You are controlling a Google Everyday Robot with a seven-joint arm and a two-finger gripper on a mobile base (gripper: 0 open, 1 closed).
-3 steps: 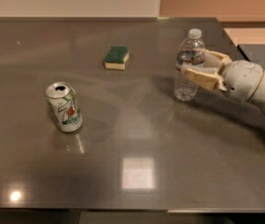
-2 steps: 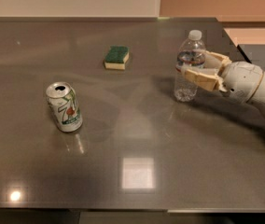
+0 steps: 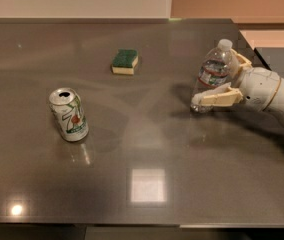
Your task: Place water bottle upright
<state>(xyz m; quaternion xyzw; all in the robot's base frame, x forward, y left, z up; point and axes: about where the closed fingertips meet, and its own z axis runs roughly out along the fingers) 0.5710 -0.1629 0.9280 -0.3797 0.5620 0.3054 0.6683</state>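
The water bottle [image 3: 213, 68] is a small clear ribbed bottle with a white cap and a red-edged label. It stands on the grey table [image 3: 147, 134] at the right, its top leaning to the right. My gripper [image 3: 215, 80] reaches in from the right and is open around it. The near finger [image 3: 218, 98] lies in front of the bottle's base. The far finger [image 3: 242, 60] sits behind its neck. Whether the bottle rests against the far finger, I cannot tell.
A green-and-white soda can [image 3: 69, 114] stands upright at the left. A green and yellow sponge [image 3: 124, 61] lies at the back middle. My white arm [image 3: 272, 90] covers the table's right edge. A wall runs behind the table.
The near finger has moved away from the bottle toward the camera, so the jaws have widened. The bottle, upright before, now leans to the right with its cap shifted right.
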